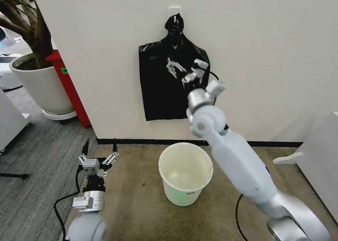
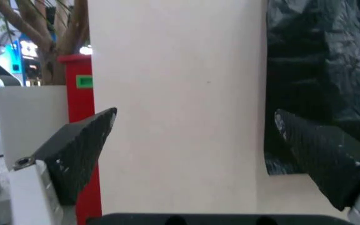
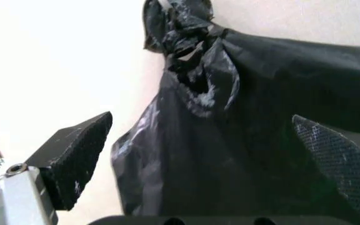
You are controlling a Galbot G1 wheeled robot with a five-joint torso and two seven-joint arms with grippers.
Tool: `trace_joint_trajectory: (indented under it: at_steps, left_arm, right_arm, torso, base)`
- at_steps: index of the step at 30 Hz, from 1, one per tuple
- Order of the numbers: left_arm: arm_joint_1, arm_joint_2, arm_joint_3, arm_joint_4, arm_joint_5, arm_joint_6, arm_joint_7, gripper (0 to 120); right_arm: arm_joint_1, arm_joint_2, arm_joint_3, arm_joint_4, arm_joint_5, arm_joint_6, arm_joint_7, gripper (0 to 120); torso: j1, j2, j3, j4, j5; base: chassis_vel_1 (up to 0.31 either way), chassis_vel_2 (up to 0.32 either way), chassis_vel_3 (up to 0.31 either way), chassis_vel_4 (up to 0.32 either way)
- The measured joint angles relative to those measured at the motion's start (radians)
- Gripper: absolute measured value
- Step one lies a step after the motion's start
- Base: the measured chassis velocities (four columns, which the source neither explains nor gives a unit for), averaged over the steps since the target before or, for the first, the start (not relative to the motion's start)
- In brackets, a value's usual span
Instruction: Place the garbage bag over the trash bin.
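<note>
While our right arm reaches up toward the wall, we note the scene as follows.

Bag: the black bag [image 1: 158,83] hangs flat against the white wall [image 1: 264,51] from a hook at its knotted top, above and just behind the bin. From the right wrist its creased plastic [image 3: 230,140] spreads below the bunched knot.

Bin: the white bin [image 1: 186,173] stands upright on the floor [image 1: 137,199] near the wall's dark baseboard, its mouth bare — no bag over it.

Right gripper: our right gripper [image 1: 184,72] is raised in front of the bag's upper right part. Its fingers [image 3: 73,159] are spread wide with the bag between them, holding nothing; whether they touch the plastic, we cannot tell.

Left gripper: our left gripper [image 1: 99,151] sits low on the left, well apart from the bin, pointing toward the wall. Its fingers [image 2: 80,150] are wide apart and empty.

Surroundings: a white planter [image 1: 39,85] with a tree stands far left — beside it, a red panel [image 1: 68,85] leans at the wall's corner.
</note>
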State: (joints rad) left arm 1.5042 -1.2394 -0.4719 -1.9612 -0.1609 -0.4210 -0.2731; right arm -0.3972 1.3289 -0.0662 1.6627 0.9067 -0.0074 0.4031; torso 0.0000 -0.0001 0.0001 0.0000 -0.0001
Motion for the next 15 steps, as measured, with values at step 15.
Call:
trace_joint_trajectory:
  at_steps: [15]
  left_arm:
    - [-0.026, -0.002, 0.000, 0.020, -0.015, 0.001, -0.008, 99]
  right_arm:
    - [0.126, 0.084, -0.002, -0.152, 0.020, 0.005, -0.003, 100]
  torso:
    - [0.000, 0.000, 0.000, 0.0000, 0.0000]
  base:
    - [0.000, 0.000, 0.000, 0.000]
